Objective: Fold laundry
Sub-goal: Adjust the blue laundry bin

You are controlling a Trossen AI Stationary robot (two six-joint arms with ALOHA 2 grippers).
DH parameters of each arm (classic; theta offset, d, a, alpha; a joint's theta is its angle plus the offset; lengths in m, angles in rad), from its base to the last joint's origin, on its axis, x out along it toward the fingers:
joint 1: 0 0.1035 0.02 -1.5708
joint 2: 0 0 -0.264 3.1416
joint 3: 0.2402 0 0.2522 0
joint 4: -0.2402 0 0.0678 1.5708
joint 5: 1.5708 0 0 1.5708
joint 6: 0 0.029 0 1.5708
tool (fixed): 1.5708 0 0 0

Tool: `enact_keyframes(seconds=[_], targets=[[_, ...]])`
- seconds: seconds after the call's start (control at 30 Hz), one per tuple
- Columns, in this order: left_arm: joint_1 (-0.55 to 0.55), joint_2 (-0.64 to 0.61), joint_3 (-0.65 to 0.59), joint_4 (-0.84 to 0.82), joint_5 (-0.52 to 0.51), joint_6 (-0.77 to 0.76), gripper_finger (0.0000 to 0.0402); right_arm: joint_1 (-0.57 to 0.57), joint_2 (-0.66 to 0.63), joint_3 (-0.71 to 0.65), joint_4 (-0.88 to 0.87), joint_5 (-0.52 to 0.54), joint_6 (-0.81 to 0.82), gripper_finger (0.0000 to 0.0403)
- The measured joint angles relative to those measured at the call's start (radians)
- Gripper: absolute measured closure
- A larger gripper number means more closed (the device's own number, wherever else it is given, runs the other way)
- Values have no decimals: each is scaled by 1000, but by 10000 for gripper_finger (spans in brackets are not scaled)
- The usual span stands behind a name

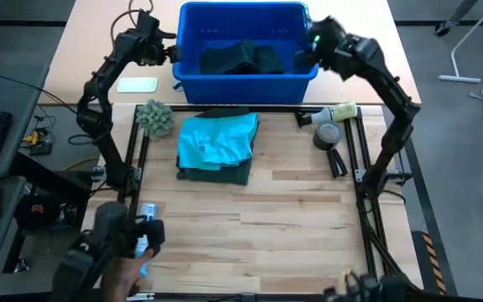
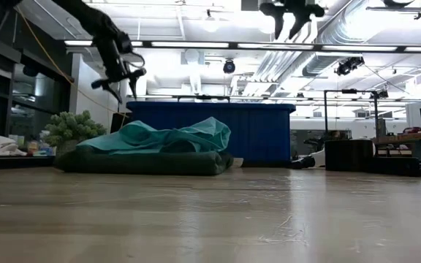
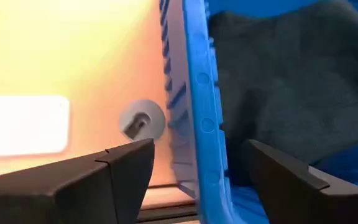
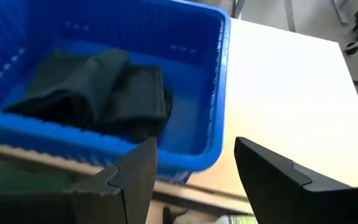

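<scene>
Two pincers spread, empty | left pincer [image 1: 172,52] above blue bin [image 1: 246,80] left rim | right pincer [image 1: 306,50] above its right rim | dark green garment [image 1: 241,59] bunched inside bin | turquoise shirt [image 1: 216,138] atop folded dark green piece [image 1: 216,174] on worktop [image 1: 292,218]

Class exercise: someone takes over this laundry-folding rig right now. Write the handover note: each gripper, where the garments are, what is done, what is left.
Left gripper: open, empty, at the left wall of the blue bin.
Right gripper: open, empty, above the bin's right end.
Garments: a dark green garment lies crumpled in the bin. On the table, the turquoise shirt lies on a folded dark green piece, in front of the bin.
Done: that stack looks folded, though the turquoise top is rumpled.
Left: take out and fold the garment in the bin.
</scene>
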Motion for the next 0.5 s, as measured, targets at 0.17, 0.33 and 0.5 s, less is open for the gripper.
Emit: enact_keyframes(seconds=[0.17,0.33,0.5], targets=[[-38,46,0,74,-14,-16,167,-131,1,0,73,-107,-81,201],[-52,99,2,93,-91,-18,167,-221,15,0,83,-153,-70,202],[-51,159,2,-4,-118,27,167,-279,74,0,84,-167,-4,203]])
